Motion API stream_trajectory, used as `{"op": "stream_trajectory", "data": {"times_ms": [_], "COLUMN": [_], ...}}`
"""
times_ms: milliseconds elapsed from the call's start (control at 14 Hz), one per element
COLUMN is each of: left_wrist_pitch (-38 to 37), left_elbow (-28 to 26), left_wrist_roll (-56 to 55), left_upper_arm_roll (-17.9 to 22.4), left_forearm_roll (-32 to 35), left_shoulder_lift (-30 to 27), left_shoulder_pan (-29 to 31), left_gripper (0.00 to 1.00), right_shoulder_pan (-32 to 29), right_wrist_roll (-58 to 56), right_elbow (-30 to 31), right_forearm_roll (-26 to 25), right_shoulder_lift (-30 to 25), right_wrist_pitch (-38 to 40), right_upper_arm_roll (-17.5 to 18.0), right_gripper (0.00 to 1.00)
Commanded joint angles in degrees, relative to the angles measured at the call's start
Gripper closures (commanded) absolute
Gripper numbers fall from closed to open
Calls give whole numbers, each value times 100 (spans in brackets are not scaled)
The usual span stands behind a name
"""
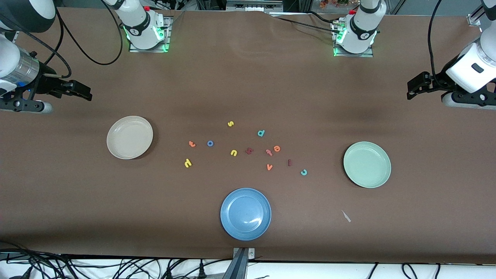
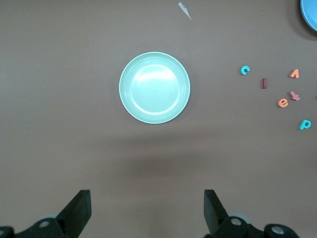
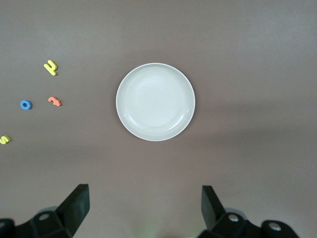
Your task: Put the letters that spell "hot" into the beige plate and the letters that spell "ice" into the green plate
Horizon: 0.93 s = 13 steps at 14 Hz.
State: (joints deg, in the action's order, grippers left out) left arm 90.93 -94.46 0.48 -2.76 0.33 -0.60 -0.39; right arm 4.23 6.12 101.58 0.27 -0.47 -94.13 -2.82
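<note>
On the surface (image 1: 248, 77) all letters lie loose between the empty beige plate (image 1: 130, 137) and green plate (image 1: 367, 164). Left gripper (image 2: 147, 210) and right gripper (image 3: 145, 208) hover above those plates, fingers spread, empty. Nothing sorted; next likely a descent onto yellow "h" (image 1: 188, 163).

I see the loose foam letters (image 1: 248, 149) scattered between the round beige plate (image 1: 130, 137) and round green plate (image 1: 367, 164) — the round blue plate (image 1: 245, 214) sits nearer the camera than those letters.

Beige plate (image 1: 130, 137), green plate (image 1: 367, 164), blue plate (image 1: 245, 214), brown table (image 1: 248, 77).
</note>
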Motion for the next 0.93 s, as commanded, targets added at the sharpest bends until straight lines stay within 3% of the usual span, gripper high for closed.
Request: {"op": "stream_trajectory", "data": {"times_ms": [0,857], "left_wrist_pitch": [-111,-137], "left_elbow": [104,95], "left_wrist_roll": [49,58], "left_upper_arm_roll": [-5,4], "left_forearm_roll": [-121,-121], "left_shoulder_lift": [-1,-1], "left_shoulder_pan": [22,22], "left_gripper": [0,0], "right_shoulder_pan": [25,25], "right_wrist_roll": [3,12], "right_elbow": [2,2], "right_forearm_roll": [-62,-53], "right_shoulder_lift": [-23,-23], "right_wrist_pitch": [44,123], "right_upper_arm_roll": [-26,-17], "right_gripper": [0,0]}}
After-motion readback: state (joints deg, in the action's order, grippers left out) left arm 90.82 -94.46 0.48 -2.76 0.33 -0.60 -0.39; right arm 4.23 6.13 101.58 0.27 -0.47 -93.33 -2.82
